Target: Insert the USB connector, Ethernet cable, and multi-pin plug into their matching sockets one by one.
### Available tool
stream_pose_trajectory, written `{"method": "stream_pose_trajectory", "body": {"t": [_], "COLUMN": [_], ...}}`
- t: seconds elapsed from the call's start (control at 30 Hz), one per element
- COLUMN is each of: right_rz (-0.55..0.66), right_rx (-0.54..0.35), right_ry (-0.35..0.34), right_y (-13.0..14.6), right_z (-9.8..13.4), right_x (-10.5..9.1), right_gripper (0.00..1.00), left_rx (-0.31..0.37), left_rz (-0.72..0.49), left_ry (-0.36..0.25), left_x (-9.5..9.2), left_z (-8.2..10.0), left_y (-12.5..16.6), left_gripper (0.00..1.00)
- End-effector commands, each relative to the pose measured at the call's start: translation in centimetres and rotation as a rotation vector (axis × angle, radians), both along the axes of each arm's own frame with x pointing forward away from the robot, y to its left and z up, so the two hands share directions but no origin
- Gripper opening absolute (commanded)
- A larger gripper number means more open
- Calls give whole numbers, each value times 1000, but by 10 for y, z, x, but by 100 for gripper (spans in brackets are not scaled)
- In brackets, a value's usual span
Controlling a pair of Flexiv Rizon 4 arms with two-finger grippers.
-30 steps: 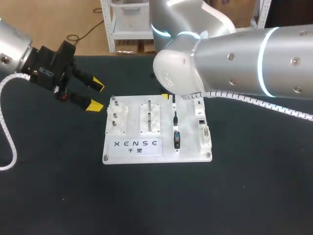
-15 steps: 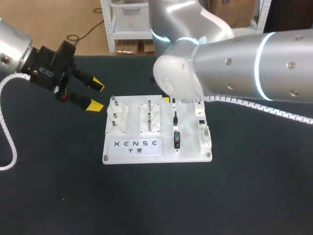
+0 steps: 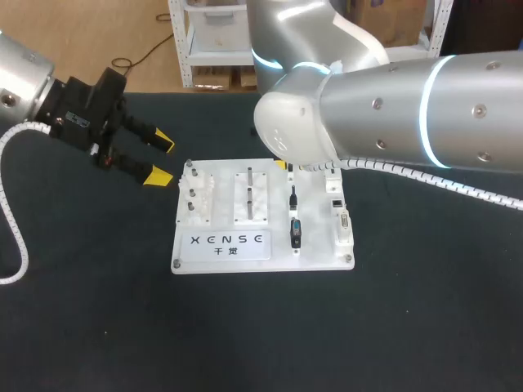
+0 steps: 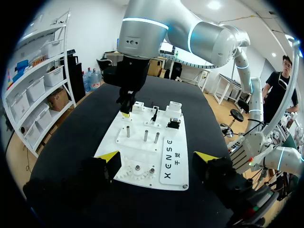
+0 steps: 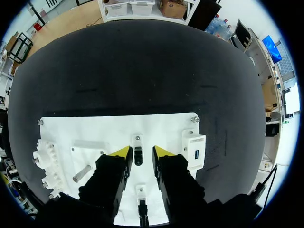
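Right arm [image 3: 384, 106] shifted lower and leftward over far edge of board [image 3: 221, 255], hiding more of it; left arm [image 3: 24, 82] unchanged. Right gripper [image 5: 138, 151]: fingers narrowly parted, straddling USB connector [image 5: 138, 157], small gap either side, nothing gripped. Left gripper [image 3: 160, 157]: fingers wide apart, empty, off board's far left corner. Ethernet cable [image 3: 292, 197] and multi-pin plug [image 3: 295, 233] on board, beside sockets [image 3: 344, 220] at its right.

Our arms [image 3: 392, 106] are chunky silver with glowing cyan rings [image 3: 431, 110], white coiled cables [image 3: 12, 237] at 9 and 3 o'clock, and black grippers [image 3: 161, 158] with yellow tips [image 3: 163, 140].
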State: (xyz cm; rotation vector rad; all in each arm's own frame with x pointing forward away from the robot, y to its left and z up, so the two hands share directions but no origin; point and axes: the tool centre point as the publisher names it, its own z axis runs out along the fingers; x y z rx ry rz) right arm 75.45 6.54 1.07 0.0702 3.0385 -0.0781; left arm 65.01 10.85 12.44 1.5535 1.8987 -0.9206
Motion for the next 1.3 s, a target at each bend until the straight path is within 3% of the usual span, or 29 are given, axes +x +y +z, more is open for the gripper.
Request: {"method": "stream_pose_trajectory", "body": {"t": [0.03, 0.2, 0.7, 1.03, 1.3], "right_rz": [6, 23, 40, -3, -27], "right_rx": [1, -4, 5, -46, -56], "right_ry": [-9, -30, -166, -163, -151], "right_y": [2, 4, -18, -61, -73], "right_z": [0, 3, 43, 28, 22], "right_x": [0, -1, -7, -10, -9], "right_gripper": [13, 0, 0, 0, 0], "left_rx": [-2, -2, -2, -2, -2], "left_rz": [0, 0, 0, 0, 0], "left_ry": [-3, -3, -3, -3, -3], "left_x": [0, 0, 0, 0, 0], "left_z": [-1, -1, -1, -1, -1], "left_y": [1, 1, 1, 1, 1], "left_gripper": [100, 100, 100, 100, 100]}}
